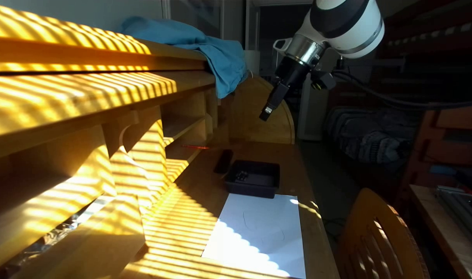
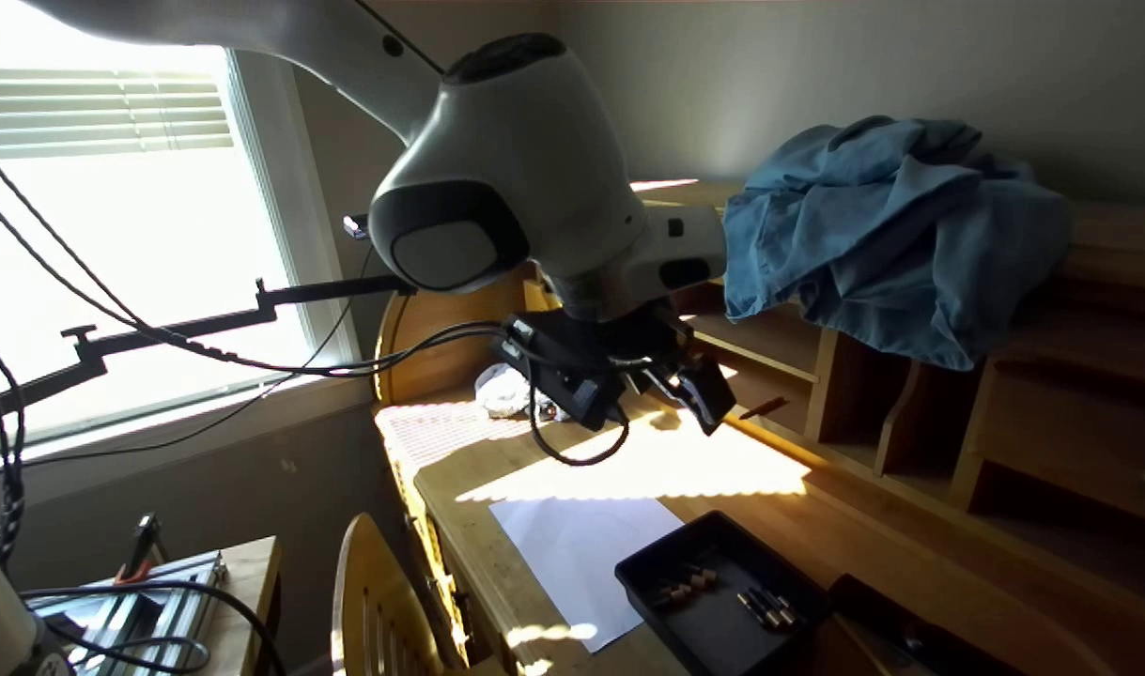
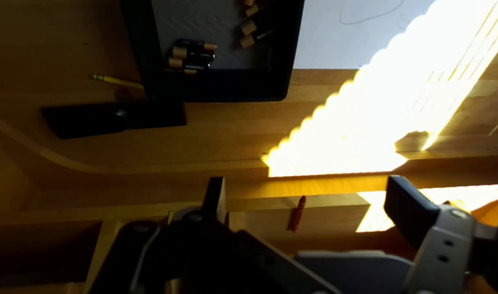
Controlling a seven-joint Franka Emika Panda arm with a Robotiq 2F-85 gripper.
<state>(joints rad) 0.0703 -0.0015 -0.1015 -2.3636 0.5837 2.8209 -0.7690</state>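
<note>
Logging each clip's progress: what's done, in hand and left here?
Done: the tool stands open; in the wrist view the red crayon shows between its jaws. Duracell batteries lie in the black tray; who put them there isn't shown. In hand: nothing. Left: the crayon lies ungripped at the front of the desk cubby; any grasp or lift looks undone.

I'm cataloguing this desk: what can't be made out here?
Red crayon: wrist view, any lettering too small to read.
Pencil: wrist view, one end hidden by the black tray.
Topmost battery: wrist view, cut off by the top edge.
Blue cloth: both exterior views, hides whatever is beneath.
</note>
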